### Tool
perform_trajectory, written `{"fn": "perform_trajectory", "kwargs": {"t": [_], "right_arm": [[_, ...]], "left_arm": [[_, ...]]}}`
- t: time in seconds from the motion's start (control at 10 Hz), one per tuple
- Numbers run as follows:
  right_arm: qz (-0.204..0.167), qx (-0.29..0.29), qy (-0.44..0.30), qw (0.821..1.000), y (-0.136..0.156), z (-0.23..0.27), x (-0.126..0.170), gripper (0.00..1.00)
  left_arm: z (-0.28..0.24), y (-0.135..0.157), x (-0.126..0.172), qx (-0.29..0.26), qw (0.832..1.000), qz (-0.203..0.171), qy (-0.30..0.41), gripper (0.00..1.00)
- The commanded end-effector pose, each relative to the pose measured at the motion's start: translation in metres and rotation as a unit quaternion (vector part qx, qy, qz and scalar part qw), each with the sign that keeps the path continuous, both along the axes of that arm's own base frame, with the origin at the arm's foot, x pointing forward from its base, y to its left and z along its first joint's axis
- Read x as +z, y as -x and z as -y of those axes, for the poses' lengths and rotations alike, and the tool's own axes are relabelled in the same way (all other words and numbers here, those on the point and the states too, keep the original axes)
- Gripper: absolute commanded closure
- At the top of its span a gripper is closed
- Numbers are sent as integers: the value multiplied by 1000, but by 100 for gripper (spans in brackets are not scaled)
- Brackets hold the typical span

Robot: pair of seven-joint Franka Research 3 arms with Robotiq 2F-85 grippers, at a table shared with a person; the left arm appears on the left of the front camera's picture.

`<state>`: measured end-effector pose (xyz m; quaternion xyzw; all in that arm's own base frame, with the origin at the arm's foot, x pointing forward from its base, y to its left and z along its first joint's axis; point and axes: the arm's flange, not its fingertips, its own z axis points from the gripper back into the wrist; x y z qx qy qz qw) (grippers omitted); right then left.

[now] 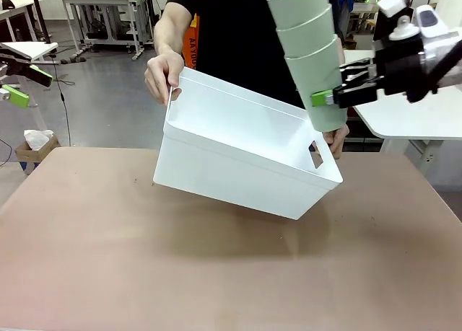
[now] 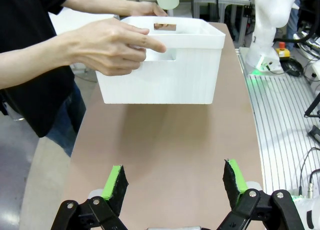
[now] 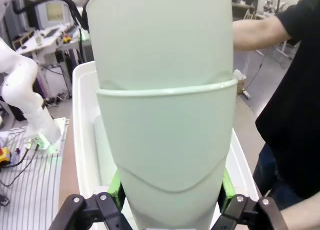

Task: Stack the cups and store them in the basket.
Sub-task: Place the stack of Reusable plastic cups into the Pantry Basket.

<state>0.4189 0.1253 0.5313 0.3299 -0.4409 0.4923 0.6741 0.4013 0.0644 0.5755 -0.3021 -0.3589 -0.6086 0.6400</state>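
A stack of three pale mint-green cups point(image 1: 312, 57) hangs above the right end of the white basket point(image 1: 238, 154), leaning to the left. My right gripper point(image 1: 326, 96) is shut on the lowest cup, whose wall shows close up in the right wrist view point(image 3: 165, 140). A person holds the basket tilted off the table, one hand point(image 1: 164, 75) on its left rim and the other at its right end. In the left wrist view the basket point(image 2: 165, 69) is held ahead of my left gripper point(image 2: 175, 182), which is open and holds nothing. The left gripper point(image 1: 18, 82) is at the far left edge.
The brown table point(image 1: 216, 273) lies under the raised basket. A white side table point(image 1: 411, 118) stands behind my right arm. Workbenches and floor lie beyond the person.
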Motion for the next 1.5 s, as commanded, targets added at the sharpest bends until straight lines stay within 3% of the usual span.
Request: {"fn": "perform_trajectory", "kwargs": {"t": [0.0,0.5,1.4], "right_arm": [[-16,-14,43,999,-19,-26,5,14],[-11,-29,128,991,-64,-92,-18,14],[28,-60,223,973,-32,-97,-73,14]], "left_arm": [[2,2,3,6,1000,0,4,0],[2,2,3,6,1000,0,4,0],[2,2,3,6,1000,0,4,0]]}}
